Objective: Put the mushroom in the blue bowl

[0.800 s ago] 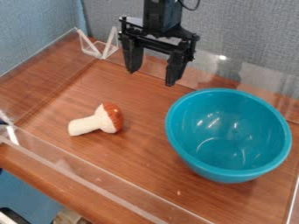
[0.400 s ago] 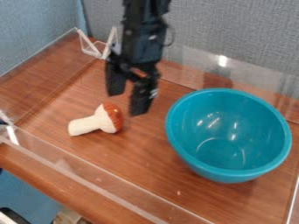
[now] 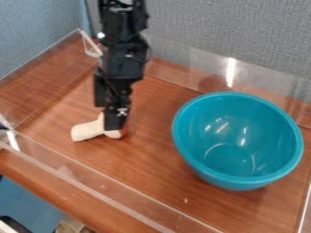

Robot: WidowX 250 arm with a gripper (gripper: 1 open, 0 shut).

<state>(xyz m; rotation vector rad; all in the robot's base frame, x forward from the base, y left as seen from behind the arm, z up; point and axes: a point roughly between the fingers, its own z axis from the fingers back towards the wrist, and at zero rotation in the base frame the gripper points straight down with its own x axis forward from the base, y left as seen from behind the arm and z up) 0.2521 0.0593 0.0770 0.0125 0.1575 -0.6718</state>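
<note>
The mushroom (image 3: 87, 132) lies on its side on the wooden table, cream stem pointing left, and its reddish cap is mostly hidden behind my front finger. My gripper (image 3: 111, 109) points straight down right over the cap end, open, with one dark finger (image 3: 120, 116) in front of the cap and the other behind it. Whether a finger touches the mushroom cannot be told. The blue bowl (image 3: 238, 138) stands empty to the right, about a hand's width from the gripper.
The wooden table (image 3: 61, 86) is fenced by low clear plastic walls, with one along the front edge (image 3: 109, 187) and one behind the bowl (image 3: 231, 68). A white wire stand (image 3: 90, 43) leans at the back left.
The gripper has come from the back of the table, left and down toward the camera, onto the mushroom's cap end. Its jaws stayed open. Mushroom and bowl have not moved.
</note>
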